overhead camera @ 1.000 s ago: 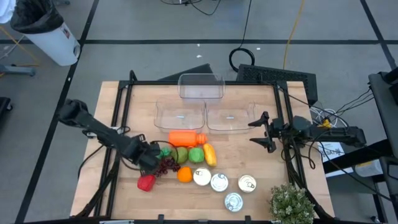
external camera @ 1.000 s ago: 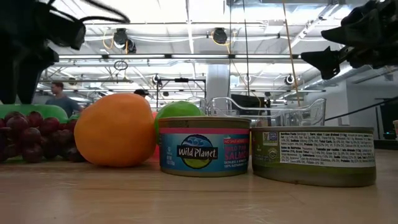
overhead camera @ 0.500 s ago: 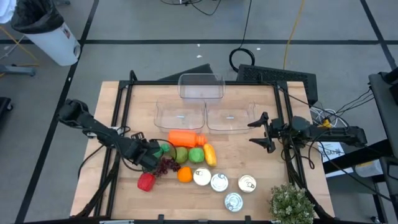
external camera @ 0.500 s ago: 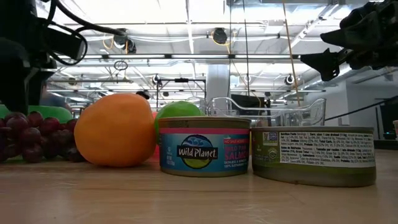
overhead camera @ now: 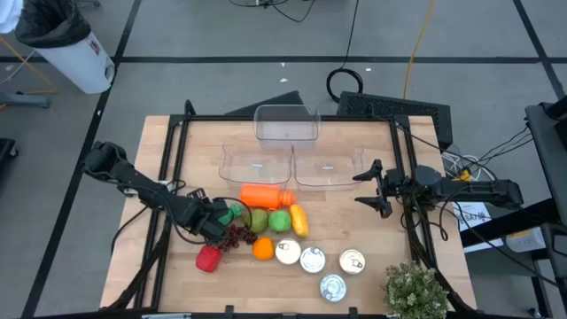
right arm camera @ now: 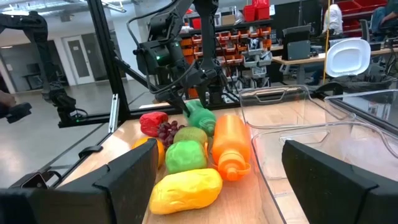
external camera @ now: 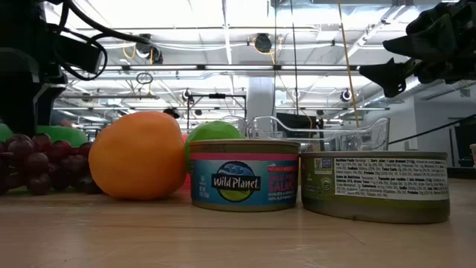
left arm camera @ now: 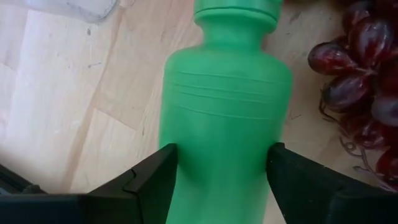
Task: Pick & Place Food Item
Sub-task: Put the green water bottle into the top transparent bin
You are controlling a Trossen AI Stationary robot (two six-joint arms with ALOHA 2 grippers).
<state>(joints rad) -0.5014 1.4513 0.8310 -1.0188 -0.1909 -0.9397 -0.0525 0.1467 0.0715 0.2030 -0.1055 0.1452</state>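
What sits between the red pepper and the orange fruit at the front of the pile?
In the high view, the grape bunch fills most of the stretch between the red pepper and the orange fruit, lying slightly behind their line.

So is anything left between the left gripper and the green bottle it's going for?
Nothing visible: the left gripper already has a finger on each side of the green bottle, with the grapes lying beside it, not between.

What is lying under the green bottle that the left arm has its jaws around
Bare wooden table shows around the green bottle, with the grapes beside it. The left gripper has a jaw on each side of it. Whatever lies directly beneath is covered by the bottle itself.
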